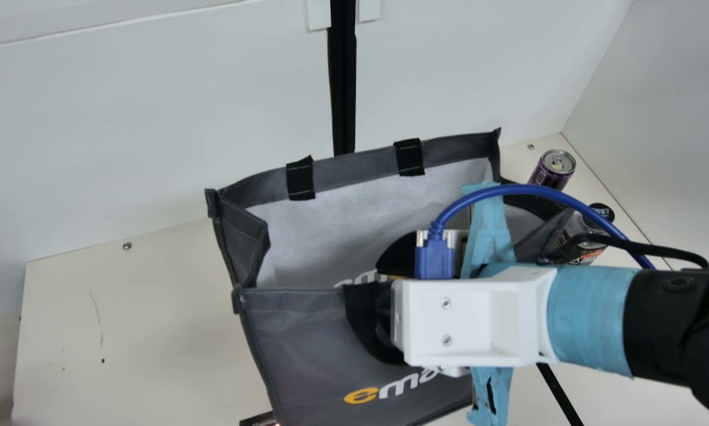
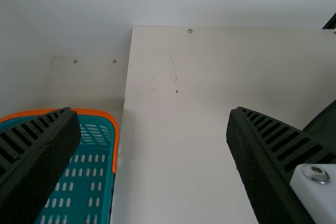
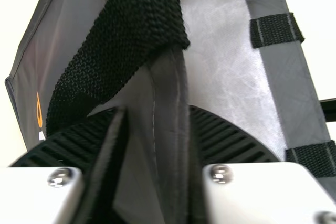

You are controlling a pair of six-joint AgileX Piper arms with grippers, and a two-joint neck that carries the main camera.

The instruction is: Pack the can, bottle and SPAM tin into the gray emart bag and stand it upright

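- Bag [image 1: 313, 349] stood open-mouthed on the bench [image 1: 141, 331], the long axis of its opening running roughly left to right.
- Right gripper [image 3: 157, 116] straddled the near rim, jaws pinching the wall, one inside and one outside.
- Left gripper [image 2: 154, 110] hung over the bench on the opposite side, jaws spread and holding nothing.
- Can [image 1: 554, 167] and bottle [image 1: 588, 255] stood outside, past the bag's right end, so the right arm was nearer.
- Fetching either with it probably required releasing the rim; the wall might then have sagged inward.
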